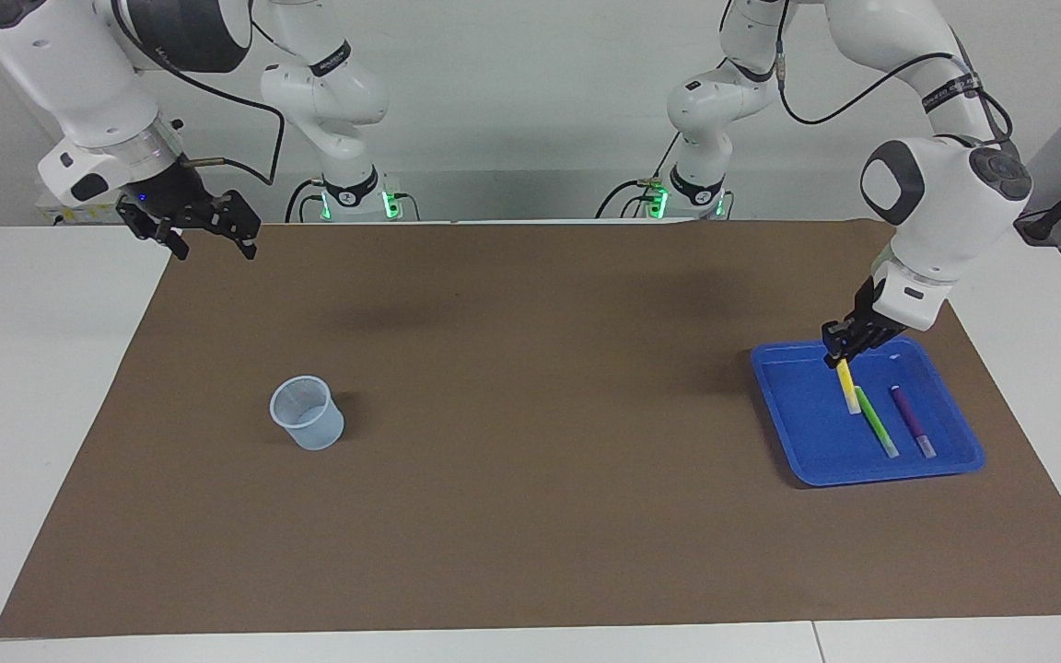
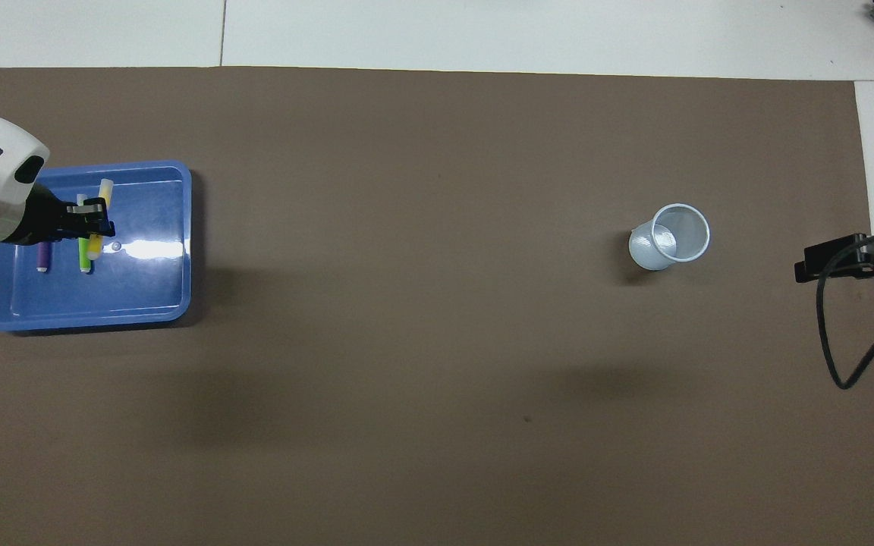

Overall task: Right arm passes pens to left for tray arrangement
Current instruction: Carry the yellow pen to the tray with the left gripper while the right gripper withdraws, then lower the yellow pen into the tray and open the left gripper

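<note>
- Facing view: the left gripper (image 1: pixel 842 352) is clamped on the middle of the yellow pen (image 1: pixel 848 388), which is held nearly level over the blue tray (image 1: pixel 775 405), its pale near tip showing by the upper end of the green pen (image 1: pixel 877 423). That tip is clear of the tray floor.
- The green pen and the purple pen (image 1: pixel 912 422) lie flat in the tray, side by side and apart.
- The right gripper (image 1: pixel 192 225) waits with its jaws spread and empty, over the mat's edge at the right arm's end of the table. The cup (image 1: pixel 307 412) stands upright on the brown mat (image 1: pixel 530 516), well apart from both grippers.
- Risk, as I judge it: released nearly level like this, the yellow pen could drop onto the green pen, or roll against it and spoil the row.
- Overhead view: the left gripper (image 2: pixel 92 226) sits over the tray (image 2: pixel 149 303), and the yellow pen (image 2: pixel 101 212) appears to run alongside the green pen (image 2: pixel 86 255), with the purple pen (image 2: pixel 43 256) beside them.
- This view shows the cup (image 2: pixel 671 236) is empty, which the facing view hints at less plainly; it cannot show the pen's height or tilt.
- Only the tip of the right gripper (image 2: pixel 835 258) shows here; its open jaws read from the facing view.
</note>
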{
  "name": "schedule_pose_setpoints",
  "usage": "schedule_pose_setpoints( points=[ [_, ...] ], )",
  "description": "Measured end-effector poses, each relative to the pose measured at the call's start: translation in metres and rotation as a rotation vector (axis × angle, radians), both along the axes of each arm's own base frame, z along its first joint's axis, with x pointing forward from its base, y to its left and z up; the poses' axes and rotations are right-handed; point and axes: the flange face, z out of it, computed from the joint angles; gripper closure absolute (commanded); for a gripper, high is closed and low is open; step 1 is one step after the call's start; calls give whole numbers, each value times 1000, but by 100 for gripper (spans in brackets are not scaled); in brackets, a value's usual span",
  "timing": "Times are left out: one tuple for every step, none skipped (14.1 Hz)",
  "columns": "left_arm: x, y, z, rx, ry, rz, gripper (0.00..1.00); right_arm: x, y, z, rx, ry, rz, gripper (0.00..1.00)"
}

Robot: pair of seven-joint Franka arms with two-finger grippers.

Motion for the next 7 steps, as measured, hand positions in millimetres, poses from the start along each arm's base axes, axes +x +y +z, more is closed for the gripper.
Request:
schedule_pose_setpoints(
  points=[
    [5,4,-10,-5,-12,0,100,0,2,0,0,-2,4,0],
    [9,7,-22,-12,-21,-4,100,1,4,0,0,-3,8,0],
    [15,9,-35,-20,-33,-6,100,1,4,0,0,-3,8,0],
    [19,11,-47,-27,-41,-6,100,0,4,0,0,-3,7,0],
    [22,12,-57,-32,-47,-6,100,0,3,0,0,-2,6,0],
    [25,13,-64,-37,-55,-4,100,0,3,0,0,-2,6,0],
    [28,15,-72,-41,-70,0,100,0,3,0,0,-2,6,0]
  ],
)
